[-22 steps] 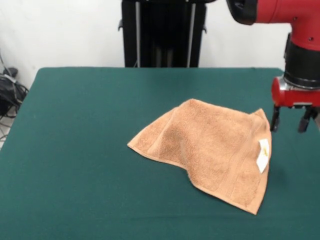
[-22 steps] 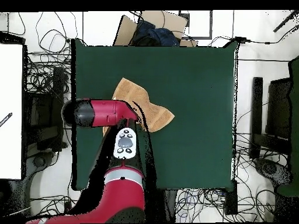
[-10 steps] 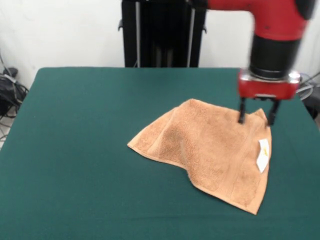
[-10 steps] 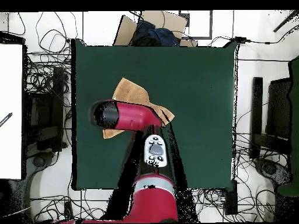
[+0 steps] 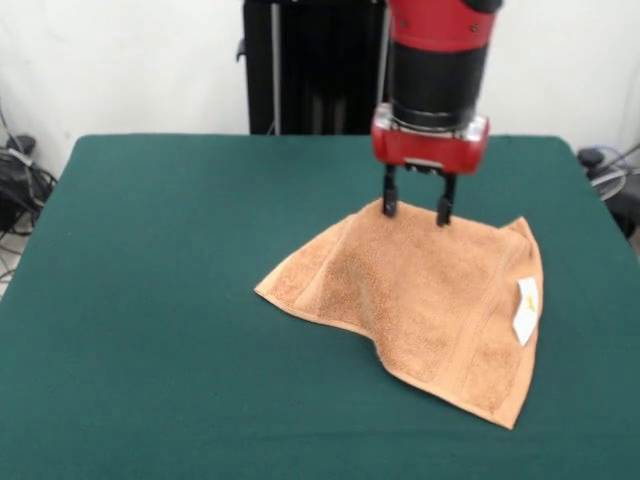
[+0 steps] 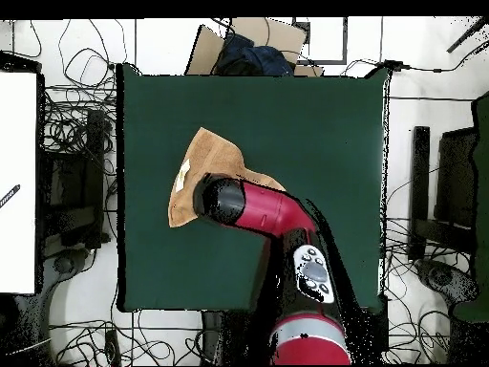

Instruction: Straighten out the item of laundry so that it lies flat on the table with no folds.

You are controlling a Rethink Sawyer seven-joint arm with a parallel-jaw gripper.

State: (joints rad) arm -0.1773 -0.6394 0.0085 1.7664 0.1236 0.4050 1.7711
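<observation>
Overhead: arm (image 6: 258,208) hides tool, part of towel (image 6: 205,158). Front: arm cut off at top edge.

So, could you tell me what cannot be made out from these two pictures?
- Overhead view: the arm covers the gripper and part of the towel.
- Front view: whether the open gripper touches the towel's far edge or hovers above it.
- Front view: the white label's print is too small to read.
- Both views: the towel's underside and what its fold hides.

Even, bright, shadowless light; sharp focus except on the moving arm in the front view.
</observation>
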